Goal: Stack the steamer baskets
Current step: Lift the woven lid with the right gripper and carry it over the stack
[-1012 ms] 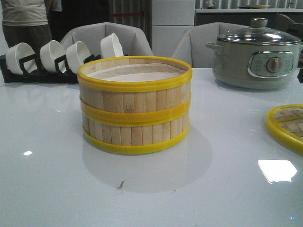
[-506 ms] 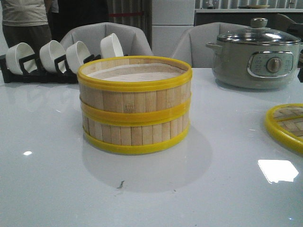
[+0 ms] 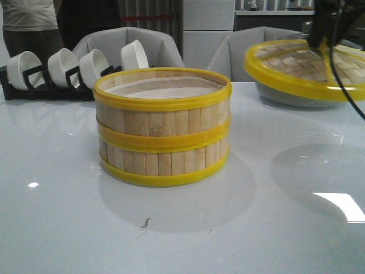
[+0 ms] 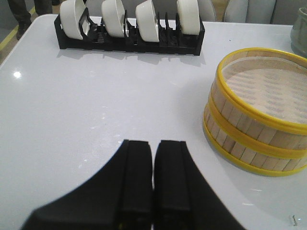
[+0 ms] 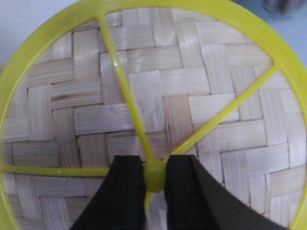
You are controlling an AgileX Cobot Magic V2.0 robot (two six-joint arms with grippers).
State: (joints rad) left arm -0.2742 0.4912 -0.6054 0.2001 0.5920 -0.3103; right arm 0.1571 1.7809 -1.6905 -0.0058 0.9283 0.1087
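Stacked steamer baskets (image 3: 162, 125) sit centre frame, bare surface (image 3: 57, 217) all round. Right gripper (image 5: 154, 177), jaws pinching the knob (image 5: 155, 176), has lifted the lid (image 3: 302, 68) to upper right; left gripper (image 4: 153, 177) jaws closed, empty.

Glossy white table (image 3: 68, 228), two grey chairs (image 3: 114, 43) behind, possibly a dark cabinet (image 3: 274, 20) beyond

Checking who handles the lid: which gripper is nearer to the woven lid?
Right. The right gripper is clamped on the woven lid's knob, holding it in the air; the left gripper is over bare table, away from it.
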